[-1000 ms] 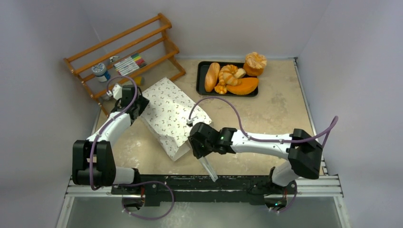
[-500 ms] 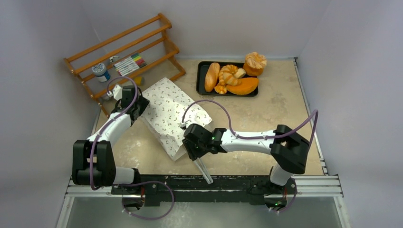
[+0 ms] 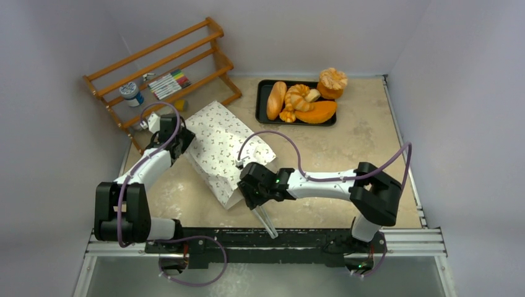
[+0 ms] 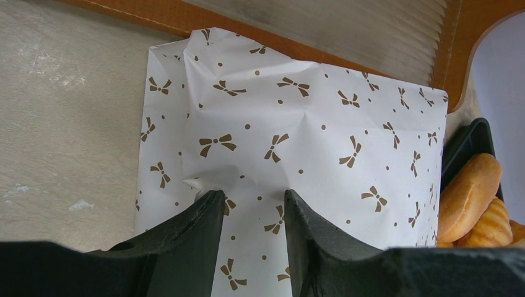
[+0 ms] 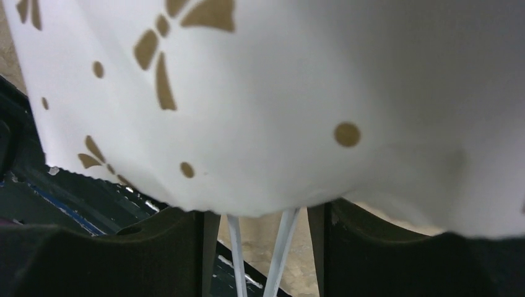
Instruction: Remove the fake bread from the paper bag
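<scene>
The left pincer [image 4: 247, 197] is standing partly open, both black fingertips pressing down on the paper bag [image 4: 297, 124], with flat paper showing in the gap between them and a small pucker beside the left tip. The right pincer [image 5: 263, 223] is also standing open. Its two fingers are well apart, and the bag's pale edge is draping over their tips, so I cannot tell whether the tips are touching anything inside it. Two thin pale strips [image 5: 282, 244] are showing in that gap, held between both fingers; they are the arms of a pair of tongs.

From above, the bag is lying flat on the desk [image 3: 347, 148] between the two arms — the left pincer at its far left corner, the right pincer at its near end. Beyond the bag, a black tray [image 3: 262, 106] is holding several loaves [image 3: 300, 99], and a wooden rack [image 3: 161, 62] is leaning at the far left with coloured markers [image 3: 168, 82] on it.
</scene>
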